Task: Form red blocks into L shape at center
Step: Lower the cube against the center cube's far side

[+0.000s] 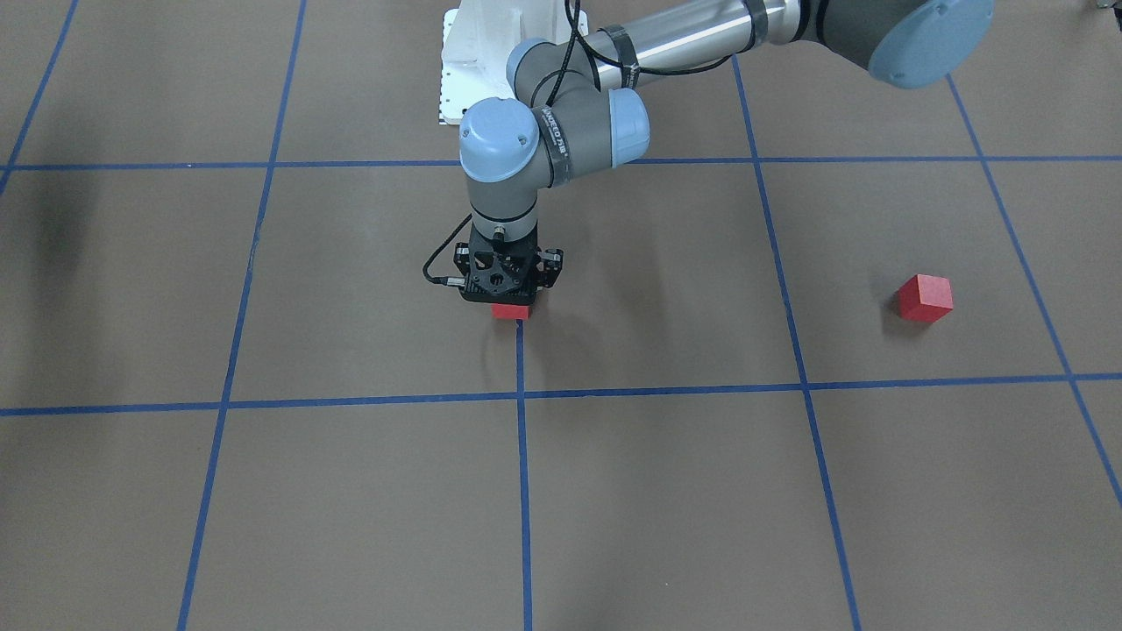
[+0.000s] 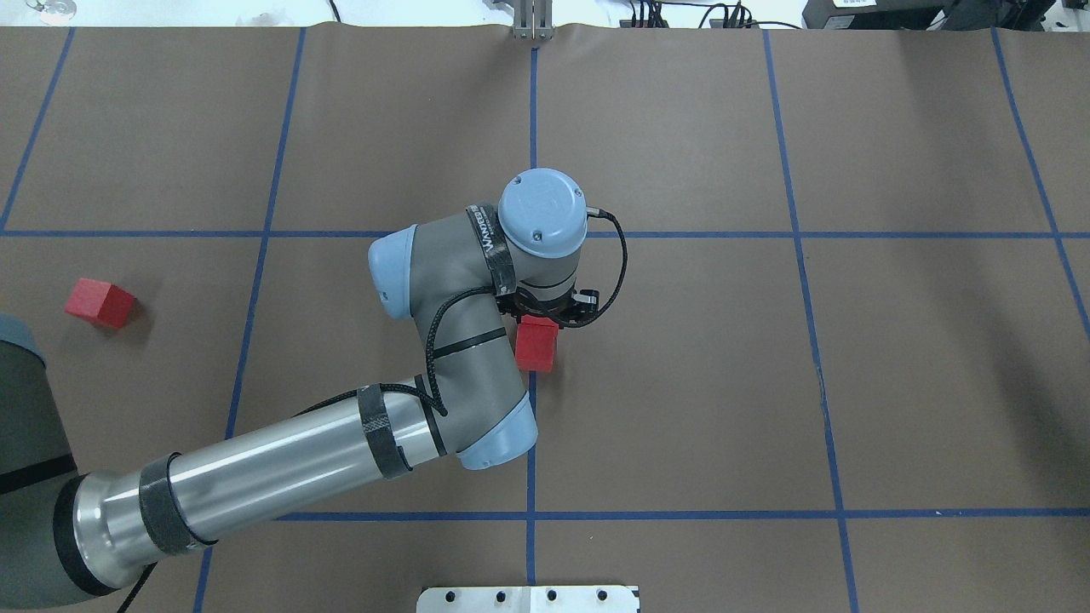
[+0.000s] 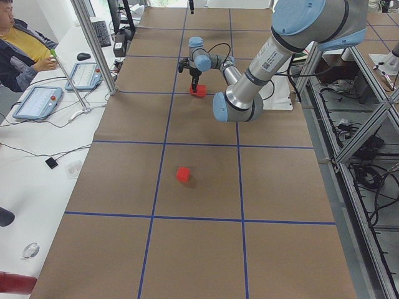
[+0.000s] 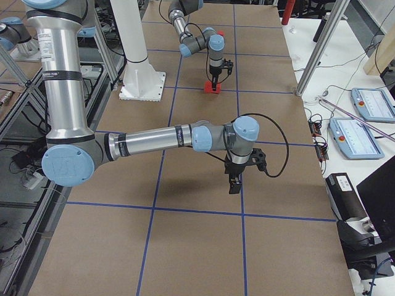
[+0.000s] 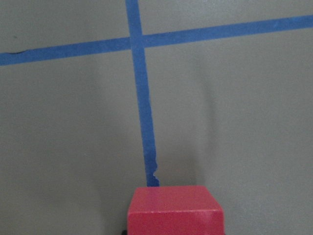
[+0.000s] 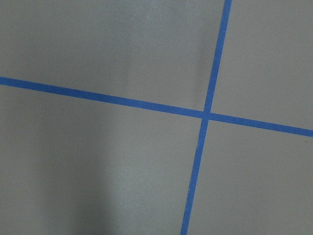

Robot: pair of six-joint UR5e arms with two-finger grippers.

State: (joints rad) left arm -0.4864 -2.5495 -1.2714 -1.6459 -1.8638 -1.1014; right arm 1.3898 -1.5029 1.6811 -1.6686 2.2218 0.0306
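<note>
Block (image 1: 510,310) directly beneath left claw (image 1: 509,296)

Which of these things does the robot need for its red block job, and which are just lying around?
For the job:
- first red block, on the center blue tape line, under the left claw
- second red block, off by itself

Just lying about, on the white side table:
- near control tablet
- far control tablet
- computer mouse
- keyboard

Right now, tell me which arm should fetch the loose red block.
Left. The loose red block lies on the robot's left side; the left gripper is nearer than the right gripper.
</note>
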